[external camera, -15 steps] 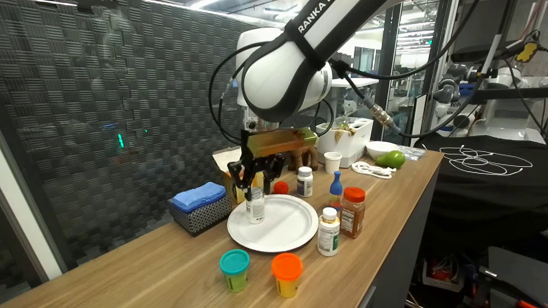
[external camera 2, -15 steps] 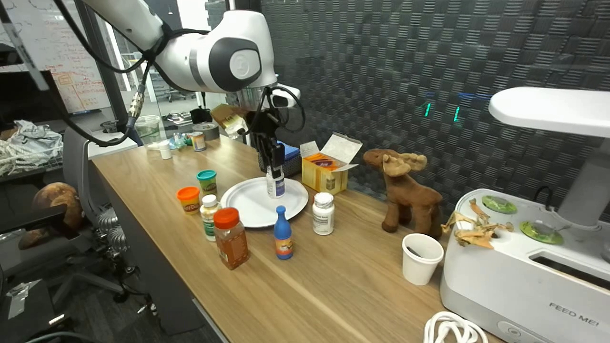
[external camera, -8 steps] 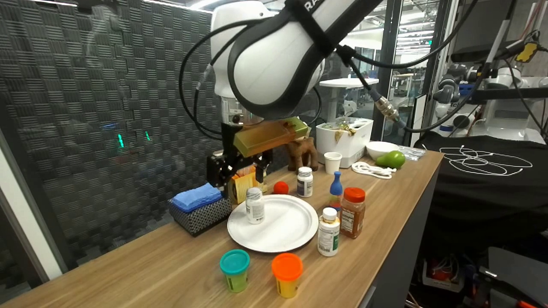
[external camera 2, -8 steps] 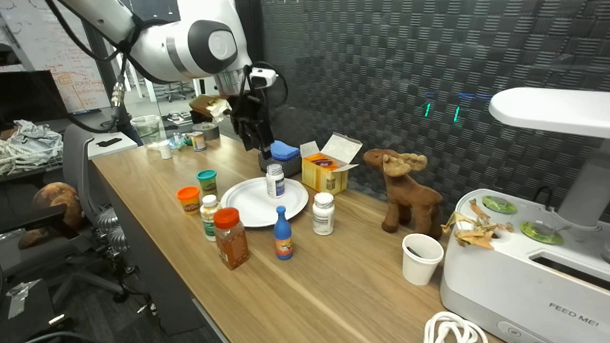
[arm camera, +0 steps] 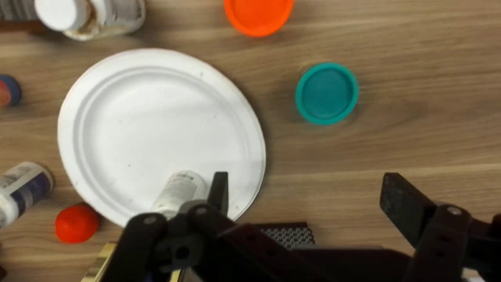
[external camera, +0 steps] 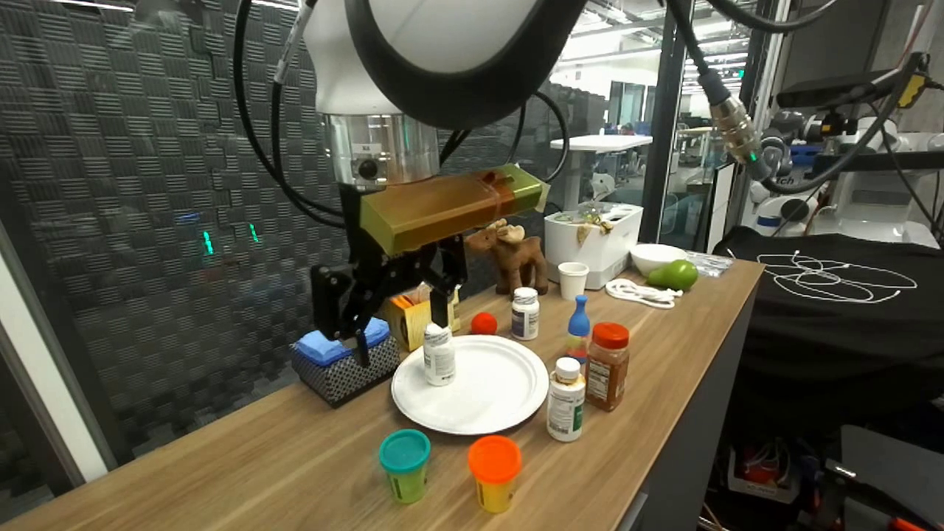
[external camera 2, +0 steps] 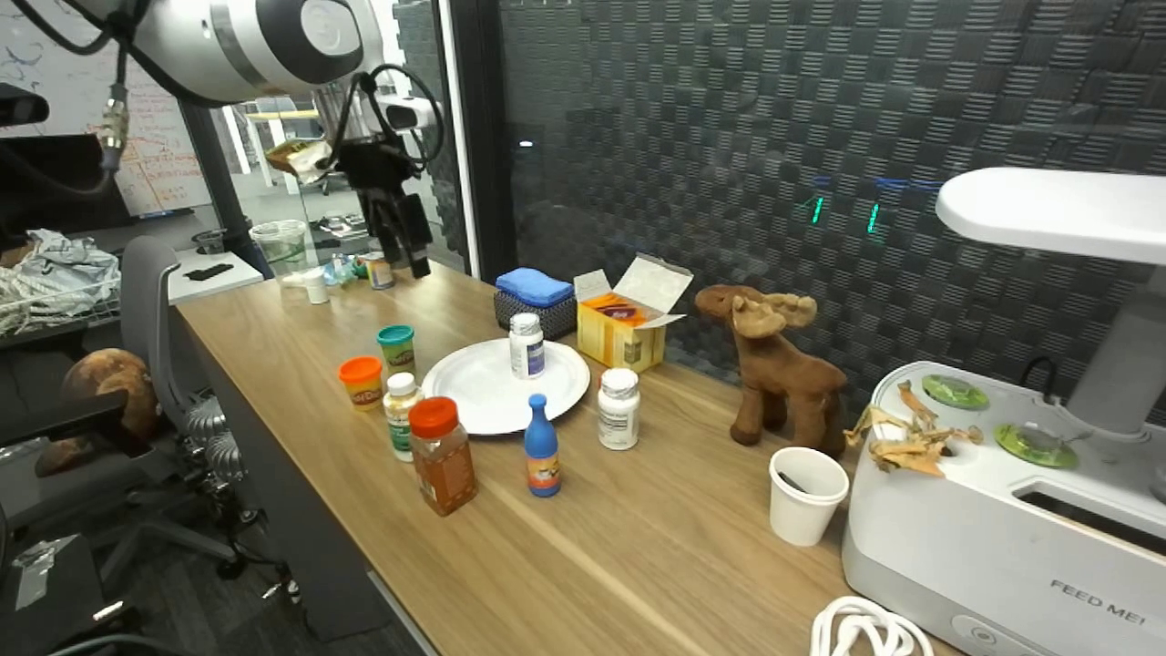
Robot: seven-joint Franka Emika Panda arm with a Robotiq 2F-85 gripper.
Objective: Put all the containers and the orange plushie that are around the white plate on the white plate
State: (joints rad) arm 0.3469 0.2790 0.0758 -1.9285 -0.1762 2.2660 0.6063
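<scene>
One white pill bottle (external camera: pixel 440 363) stands upright on the white plate (external camera: pixel 494 391), near the rim that faces the yellow carton (external camera 2: pixel 606 344) and the patterned box (external camera: pixel 350 382). Six more containers stand upright around the plate on the wooden tabletop (external camera 2: pixel 638 528). Toward the tabletop's free long edge are a red-lidded spice jar (external camera: pixel 608 370) and, just beside it, a white-capped supplement bottle (external camera: pixel 566 407) with a green-banded label, close to the plate's rim. A narrow-necked blue bottle (external camera 2: pixel 542 453) stands apart from the jar, farther in from that edge. On another side of the plate are two Play-Doh tubs, apart from each other: the orange-lidded tub (external camera: pixel 495 476) nearer the free edge, the teal-lidded tub (external camera: pixel 405 468) farther in. The orange plushie (external camera: pixel 484 324) lies just outside the plate's rim, between the carton and a second white pill bottle (external camera: pixel 525 317).

The gripper (arm camera: pixel 304 188) hangs above the tabletop, away from the bottle on the plate, its fingers spread wide; wood shows between them in the wrist view.

Along the wall-side edge stand the patterned box, topped with a blue cloth (external camera 2: pixel 535 287), the carton, flaps raised, and a brown plush moose (external camera 2: pixel 791 378).
</scene>
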